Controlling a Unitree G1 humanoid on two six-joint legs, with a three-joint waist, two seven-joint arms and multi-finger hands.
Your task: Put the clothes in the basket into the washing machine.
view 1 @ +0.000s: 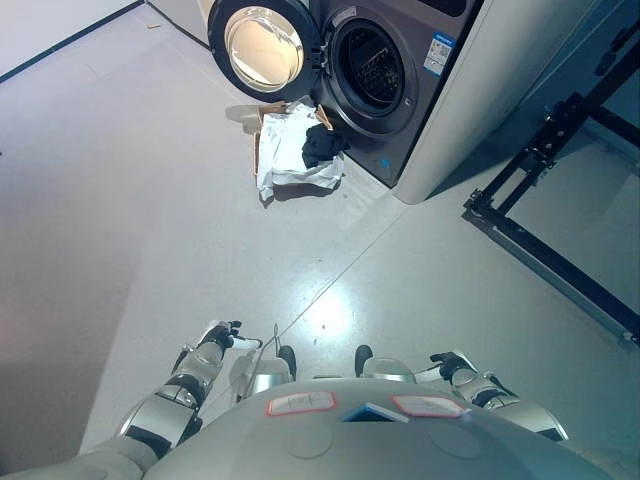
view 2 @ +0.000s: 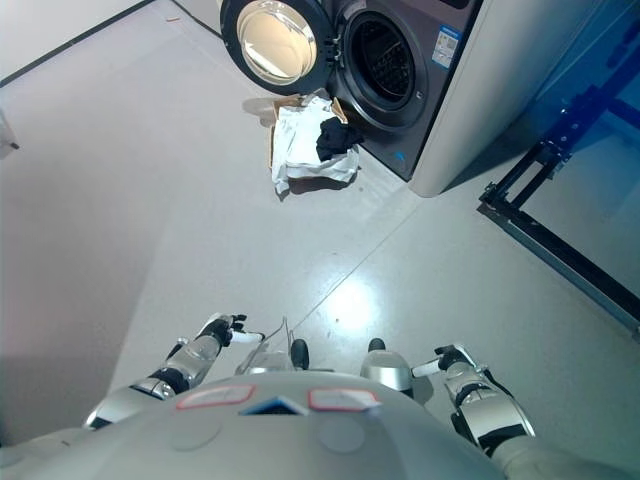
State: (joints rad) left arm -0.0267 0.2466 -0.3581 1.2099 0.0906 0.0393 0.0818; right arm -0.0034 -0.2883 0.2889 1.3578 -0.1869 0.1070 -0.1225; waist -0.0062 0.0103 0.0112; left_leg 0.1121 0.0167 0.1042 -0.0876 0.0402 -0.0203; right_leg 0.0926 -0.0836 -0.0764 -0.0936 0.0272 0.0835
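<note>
The grey washing machine (view 1: 420, 90) stands at the top, its round door (view 1: 262, 45) swung open to the left and the dark drum opening (view 1: 375, 68) facing me. On the floor right in front of it sits the brown basket (view 1: 262, 118), draped with white cloth (view 1: 288, 150) and holding a black garment (view 1: 322, 145). My left hand (view 1: 228, 335) and right hand (view 1: 447, 363) hang low by my body, far from the basket. Both hold nothing and their fingers look relaxed.
A black metal frame (view 1: 540, 200) lies on the floor to the right of the machine. A wall with a dark base strip (view 1: 60, 45) runs along the upper left. Bare grey floor (view 1: 200, 240) lies between me and the basket.
</note>
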